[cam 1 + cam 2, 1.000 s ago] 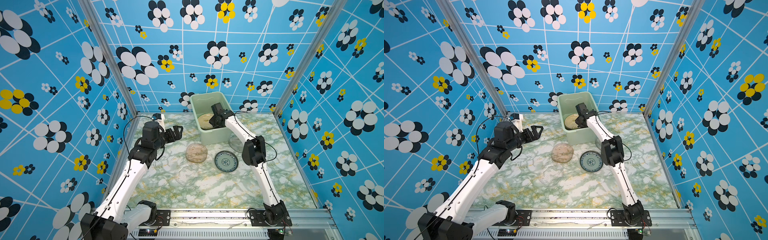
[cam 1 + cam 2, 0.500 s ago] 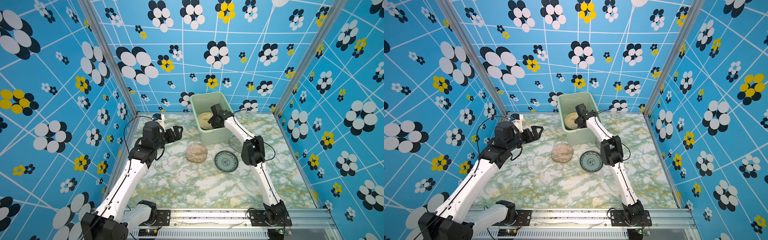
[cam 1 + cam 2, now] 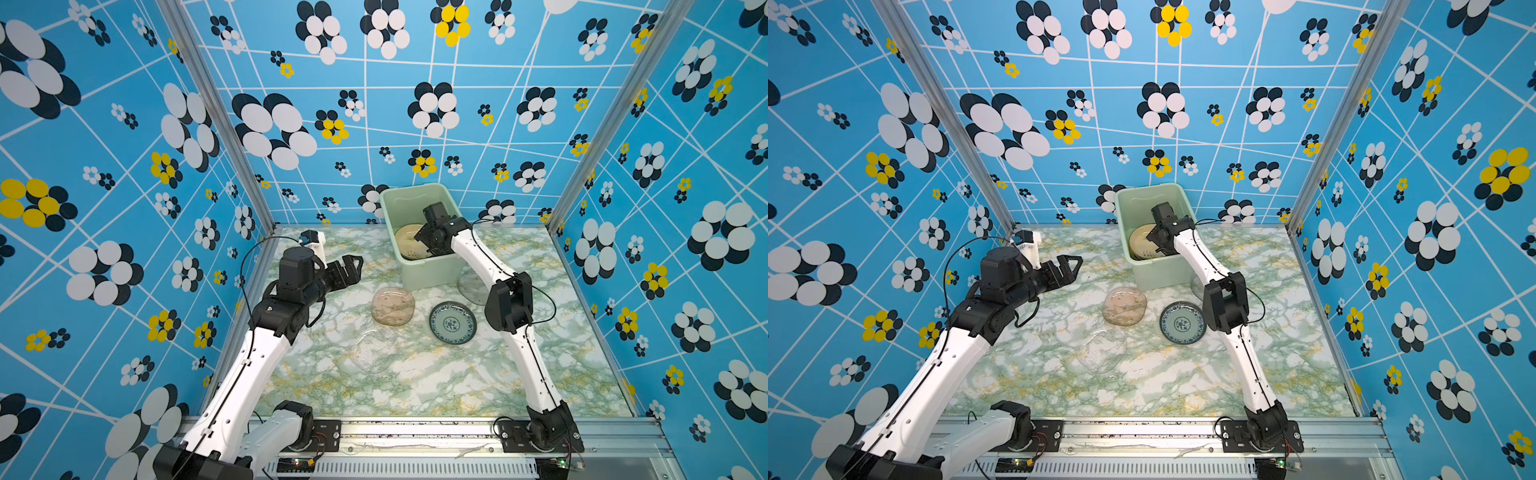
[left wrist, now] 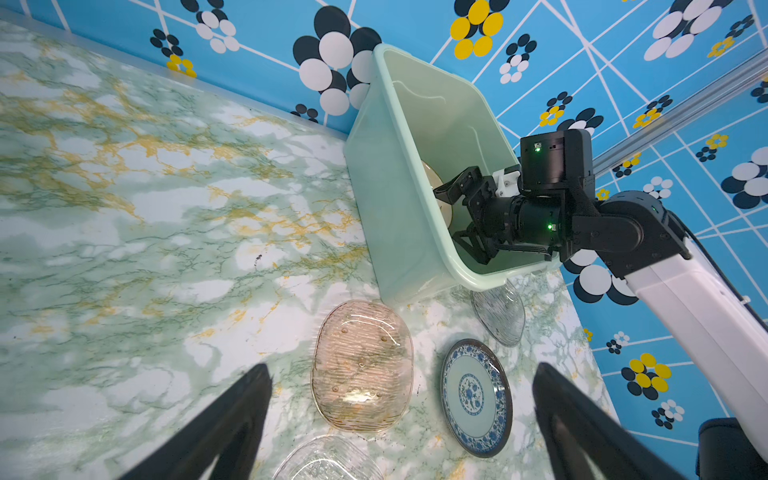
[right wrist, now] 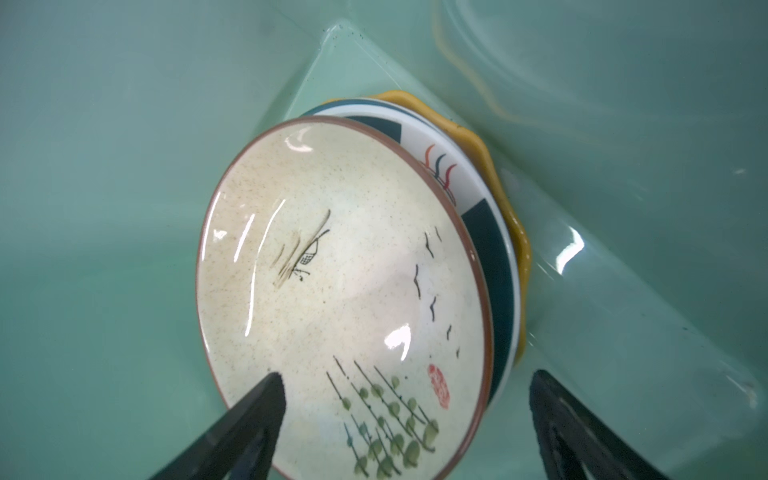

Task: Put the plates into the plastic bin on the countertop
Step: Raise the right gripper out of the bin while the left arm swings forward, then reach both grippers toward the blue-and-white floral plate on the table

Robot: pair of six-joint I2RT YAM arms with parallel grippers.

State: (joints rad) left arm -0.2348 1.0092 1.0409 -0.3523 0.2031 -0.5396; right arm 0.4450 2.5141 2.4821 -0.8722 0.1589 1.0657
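Closest to me on the table (image 3: 415, 386) lies the clear plate (image 3: 372, 351), hard to pick out against the marble. Past it are the blue plate (image 3: 453, 323) and the brown plate (image 3: 392, 306) side by side. The grey plate (image 4: 498, 311) is just in front of the bin (image 3: 430, 274), half hidden under the right arm. None of these four has been touched yet.

The left hand (image 3: 356, 268) hovers left of the brown plate with its jaws spread wide and nothing in them.

Farthest back, the right hand (image 5: 406, 376) is down inside the bin. A second ago its jaws were narrower, and they have since swung wide apart and hold nothing. The cream plate (image 5: 332, 291) now lies tilted on the white plate (image 5: 490, 249) and the yellow plate (image 5: 519, 249) beneath it. The stack sits toward a corner of the bin, so I'd call that plate delivered. By my count that makes three in and four to go. The right hand will need to lift clear before anything else goes in.

As for writing, the cream plate has a small red seal stamp near its rim, but I can't read the characters. It also has inked birds, a little boat and green reeds. I see no brand or label on the bin or the other plates.
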